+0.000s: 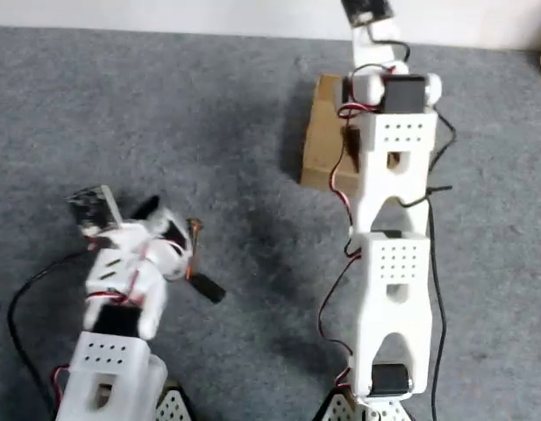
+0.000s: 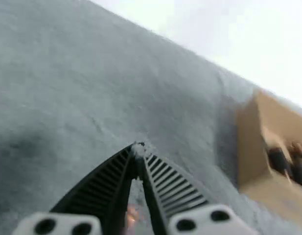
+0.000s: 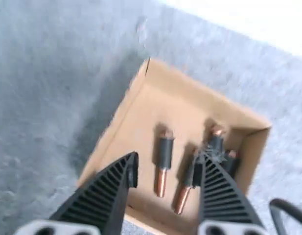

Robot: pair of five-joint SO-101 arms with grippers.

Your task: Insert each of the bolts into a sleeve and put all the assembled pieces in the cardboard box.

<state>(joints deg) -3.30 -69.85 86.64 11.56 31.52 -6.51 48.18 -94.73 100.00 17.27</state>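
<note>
Our right gripper [image 3: 168,157] hangs open over the cardboard box [image 3: 182,100], assembled pieces [image 3: 165,147] lying inside; we should lift straight up, clear of its walls. Our left gripper [image 2: 137,148] sits closed.

No writing, label, number or sign is legible on anything here.

A bolt and a sleeve lie on the tabletop [image 1: 226,105] between the arms; right arm [image 1: 395,158] overhangs the open-topped cardboard box [image 1: 318,145].
</note>
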